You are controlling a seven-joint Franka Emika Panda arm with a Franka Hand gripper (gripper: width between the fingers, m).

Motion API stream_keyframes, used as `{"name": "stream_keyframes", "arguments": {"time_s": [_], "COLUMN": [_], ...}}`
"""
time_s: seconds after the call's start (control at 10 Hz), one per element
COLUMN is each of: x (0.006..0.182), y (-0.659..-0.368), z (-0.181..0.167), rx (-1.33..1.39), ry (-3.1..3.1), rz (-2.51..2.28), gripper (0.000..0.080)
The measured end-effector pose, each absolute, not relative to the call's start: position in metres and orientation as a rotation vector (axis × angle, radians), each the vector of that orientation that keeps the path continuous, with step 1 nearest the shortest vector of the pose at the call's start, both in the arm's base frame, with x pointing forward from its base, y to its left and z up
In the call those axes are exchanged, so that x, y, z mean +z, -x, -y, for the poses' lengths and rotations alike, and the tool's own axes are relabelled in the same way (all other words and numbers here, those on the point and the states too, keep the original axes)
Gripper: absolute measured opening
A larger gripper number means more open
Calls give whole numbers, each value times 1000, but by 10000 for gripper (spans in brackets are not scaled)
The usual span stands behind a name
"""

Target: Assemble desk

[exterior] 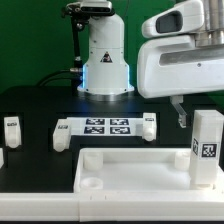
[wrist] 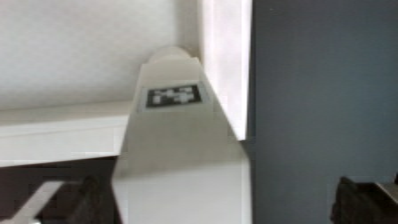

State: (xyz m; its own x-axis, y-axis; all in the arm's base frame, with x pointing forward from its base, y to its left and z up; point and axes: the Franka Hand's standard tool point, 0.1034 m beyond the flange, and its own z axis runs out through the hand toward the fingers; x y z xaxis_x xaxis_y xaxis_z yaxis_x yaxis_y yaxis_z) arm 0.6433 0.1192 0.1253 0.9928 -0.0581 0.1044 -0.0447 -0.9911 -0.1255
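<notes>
Exterior view, from its left: we note one short leg lying on the black worktop, well apart from the rest. The marker board lies mid-worktop, and the desk panel lies flat just in front of it. At the right a tagged leg stands upright at the panel's corner. Wrist view: the fingers are spread wide on either side of that leg, not touching it.

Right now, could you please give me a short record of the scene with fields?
gripper: open, straddling the tagged leg
tagged leg: upright at the panel's end, exterior view's right; seating unclear
panel: lying flat, rim up
marker board: behind the panel
loose leg: exterior view's left, apart from the panel
</notes>
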Motion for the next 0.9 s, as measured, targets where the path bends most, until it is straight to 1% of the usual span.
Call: {"name": "stream_keyframes", "arguments": {"time_s": [0.2,0.3,0.5,0.6,0.9], "x": [120,121,120,120,120], "y": [-630,-632,-633,-633,-633], "z": [-105,-100,-101,-101,-102], "rx": [75,113,103,103,121], "ry": [3017,3020,3020,3020,3001], "rz": [-46,-62,-94,-96,-400], "gripper": [649,649,384,284,284]}}
